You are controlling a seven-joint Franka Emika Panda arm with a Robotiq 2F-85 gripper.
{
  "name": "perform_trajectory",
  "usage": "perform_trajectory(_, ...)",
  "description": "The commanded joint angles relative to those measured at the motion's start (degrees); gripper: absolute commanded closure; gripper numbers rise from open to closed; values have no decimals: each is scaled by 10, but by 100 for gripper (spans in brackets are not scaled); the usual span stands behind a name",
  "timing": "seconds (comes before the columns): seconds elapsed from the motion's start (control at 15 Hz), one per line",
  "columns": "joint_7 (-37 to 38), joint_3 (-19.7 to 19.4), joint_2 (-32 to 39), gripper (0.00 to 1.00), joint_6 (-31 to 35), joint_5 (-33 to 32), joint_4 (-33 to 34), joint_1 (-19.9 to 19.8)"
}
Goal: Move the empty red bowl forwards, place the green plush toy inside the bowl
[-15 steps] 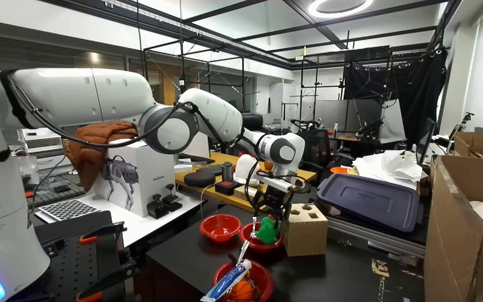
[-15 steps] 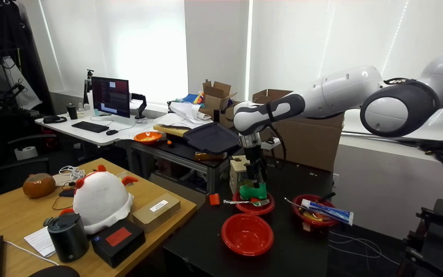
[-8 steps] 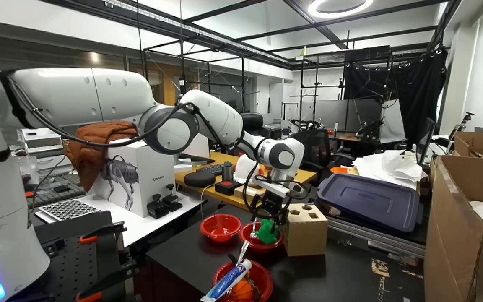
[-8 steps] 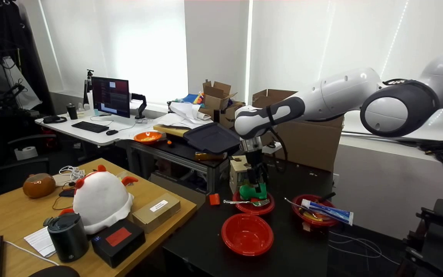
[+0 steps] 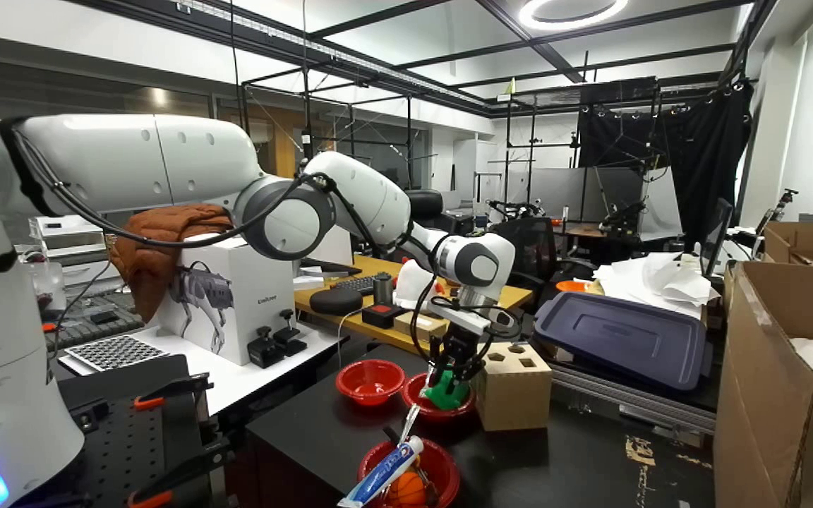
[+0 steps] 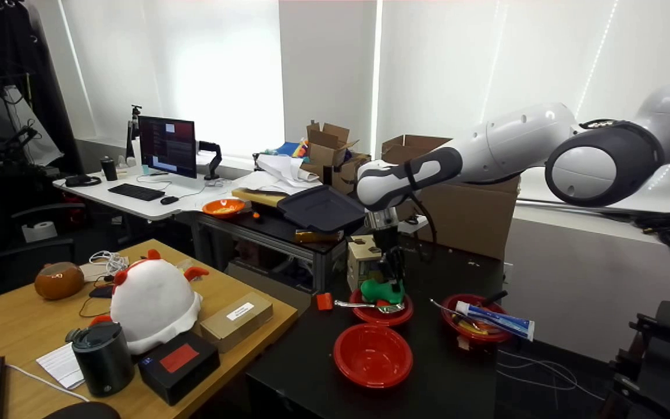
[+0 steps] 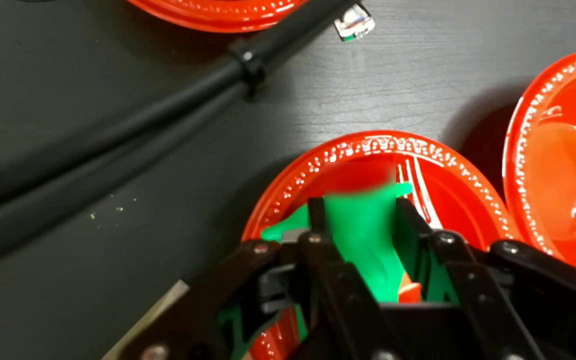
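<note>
Jaws have drawn together since the earlier frame: I now have the gripper (image 7: 360, 215) clamped on the green plush toy (image 6: 376, 290), which sits with a fork (image 6: 370, 305) in one red bowl (image 6: 370, 318). Just beside stands the empty red bowl (image 6: 373, 358). A third red bowl (image 5: 453, 480) carries a blue-and-white tube (image 5: 384, 474) and an orange ball (image 5: 408, 488).

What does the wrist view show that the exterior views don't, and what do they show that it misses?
Wrist view only: a clear look at the pincer straddling the toy, with no gap that I can see on either side.
Exterior views only: the arm, the toothpaste and the white plush.
Both: the toy in a bowl with a fork, and the empty bowl beside it.
</note>
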Motion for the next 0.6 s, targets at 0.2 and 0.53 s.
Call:
perform_trajectory(0.2, 0, 0, 0, 100, -17, 2, 16, -1)
perform_trajectory(0.53, -3, -4, -1, 98, -56, -5, 38, 6)
